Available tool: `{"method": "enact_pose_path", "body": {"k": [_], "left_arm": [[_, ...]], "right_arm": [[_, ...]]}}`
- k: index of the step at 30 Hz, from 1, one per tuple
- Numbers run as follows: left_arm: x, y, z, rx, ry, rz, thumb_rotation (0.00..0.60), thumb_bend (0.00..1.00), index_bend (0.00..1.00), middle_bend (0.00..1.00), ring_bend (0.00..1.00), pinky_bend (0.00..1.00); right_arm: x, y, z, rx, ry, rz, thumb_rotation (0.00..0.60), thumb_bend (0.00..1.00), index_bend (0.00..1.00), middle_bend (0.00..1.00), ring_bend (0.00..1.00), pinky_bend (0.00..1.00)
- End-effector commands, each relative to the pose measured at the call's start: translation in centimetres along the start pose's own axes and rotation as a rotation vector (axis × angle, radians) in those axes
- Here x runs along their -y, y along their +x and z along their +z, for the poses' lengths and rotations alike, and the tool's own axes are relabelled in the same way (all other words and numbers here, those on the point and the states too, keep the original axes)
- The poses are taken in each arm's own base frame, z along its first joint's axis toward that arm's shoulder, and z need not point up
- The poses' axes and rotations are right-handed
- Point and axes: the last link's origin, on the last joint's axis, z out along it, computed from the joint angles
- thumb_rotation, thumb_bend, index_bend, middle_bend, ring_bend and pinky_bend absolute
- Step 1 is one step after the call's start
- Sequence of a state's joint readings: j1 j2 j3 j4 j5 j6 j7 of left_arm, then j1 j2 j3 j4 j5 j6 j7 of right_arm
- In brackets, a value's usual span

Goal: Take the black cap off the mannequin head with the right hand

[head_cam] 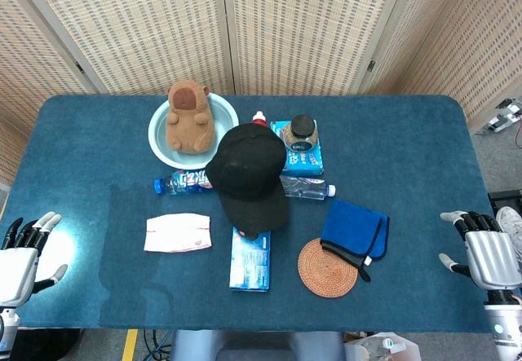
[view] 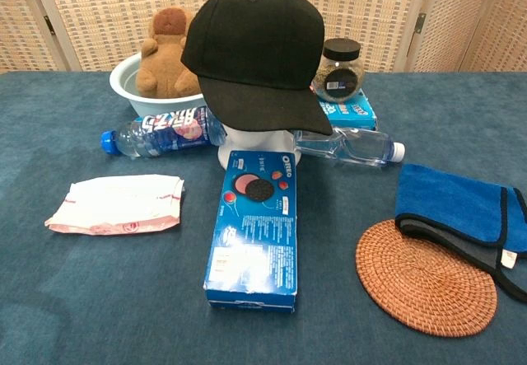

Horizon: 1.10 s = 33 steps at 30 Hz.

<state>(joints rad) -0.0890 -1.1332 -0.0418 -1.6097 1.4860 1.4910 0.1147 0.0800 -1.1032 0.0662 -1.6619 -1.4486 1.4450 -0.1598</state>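
Blue table, nothing started: black cap (view: 251,52) sits on the mannequin head (view: 247,147), your right hand (head_cam: 485,255) spread and empty at the edge.

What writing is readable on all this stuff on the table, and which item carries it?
"OREO": on the blue cardboard cookie box lying flat in front of the black cap.
Large white characters on the blue-labelled plastic bottle: too stylised to read.
Small print on the cookie box: too small.
Red print on the white crumpled paper bag: blurred.
Blue box under the black-lidded glass jar: print unreadable.
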Motion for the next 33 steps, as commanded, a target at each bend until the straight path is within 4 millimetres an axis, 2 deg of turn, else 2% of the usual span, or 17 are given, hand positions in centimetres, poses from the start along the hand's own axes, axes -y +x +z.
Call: {"method": "enact_pose_path", "body": {"k": [1, 11, 17, 24, 33], "left_arm": [[0.0, 0.0, 0.0, 0.003, -0.001, 0.001, 0.600, 0.19, 0.13, 0.12, 0.12, 0.00], [-0.1, 0.1, -0.1, 0.003, -0.003, -0.002, 0.600, 0.19, 0.13, 0.12, 0.12, 0.00], [-0.3, 0.1, -0.1, 0.005, -0.011, -0.004, 0.600, 0.19, 0.13, 0.12, 0.12, 0.00], [-0.5, 0.4, -0.2, -0.002, -0.019, -0.008, 0.600, 0.19, 0.13, 0.12, 0.12, 0.00], [-0.5, 0.6, -0.6, -0.006, -0.015, -0.012, 0.600, 0.19, 0.13, 0.12, 0.12, 0.00]], "right_arm": [[0.1, 0.0, 0.0, 0.001, 0.001, 0.001, 0.600, 0.06, 0.32, 0.31, 0.24, 0.27], [0.4, 0.5, 0.3, -0.037, 0.038, 0.015, 0.600, 0.06, 0.32, 0.31, 0.24, 0.27], [1.9, 0.9, 1.2, -0.048, 0.122, 0.026, 0.600, 0.03, 0.32, 0.31, 0.24, 0.27], [5.3, 1.1, 3.4, -0.043, 0.293, 0.010, 0.600, 0.01, 0.34, 0.31, 0.24, 0.27], [11.1, 0.2, 6.3, -0.028, 0.500, 0.015, 0.600, 0.00, 0.40, 0.31, 0.23, 0.27]]}}
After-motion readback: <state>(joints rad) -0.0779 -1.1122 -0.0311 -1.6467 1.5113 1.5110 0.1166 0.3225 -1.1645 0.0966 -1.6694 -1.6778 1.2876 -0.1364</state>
